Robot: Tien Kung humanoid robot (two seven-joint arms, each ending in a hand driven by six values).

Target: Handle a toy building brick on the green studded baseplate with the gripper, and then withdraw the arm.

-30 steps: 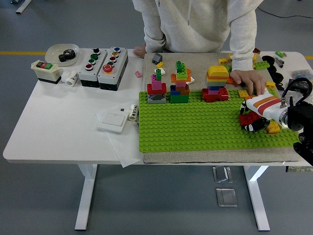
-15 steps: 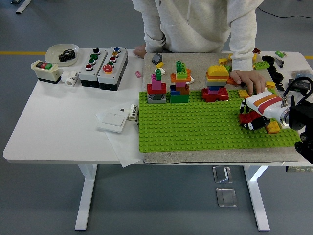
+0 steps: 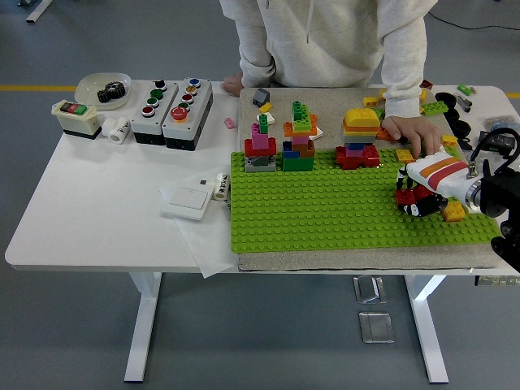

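- The right hand (image 3: 418, 197) reaches in from the right edge over the right part of the green studded baseplate (image 3: 325, 211); its white, orange-striped shell sits above dark fingers pointed down at the plate.
- Those fingers are curled around a red brick (image 3: 409, 197) that sits on the baseplate near its right end, though the shell hides how firm the grip is.
- A yellow-orange brick (image 3: 454, 213) lies on the plate just beside the hand, on its right.
- A person stands at the far side of the surface (image 3: 106, 203); one hand (image 3: 412, 132) rests on the baseplate's far right corner, just beyond the robot's hand.
- Three brick stacks stand along the plate's far edge: one with a small green brick atop its pink one (image 3: 261, 149), a green-topped one (image 3: 300, 138) and a wide yellow-topped one (image 3: 360, 138).
- Two button boxes (image 3: 172, 112) and a white bowl (image 3: 104, 89) are on the surface's left part, well apart from the plate.
- The left arm is out of view.
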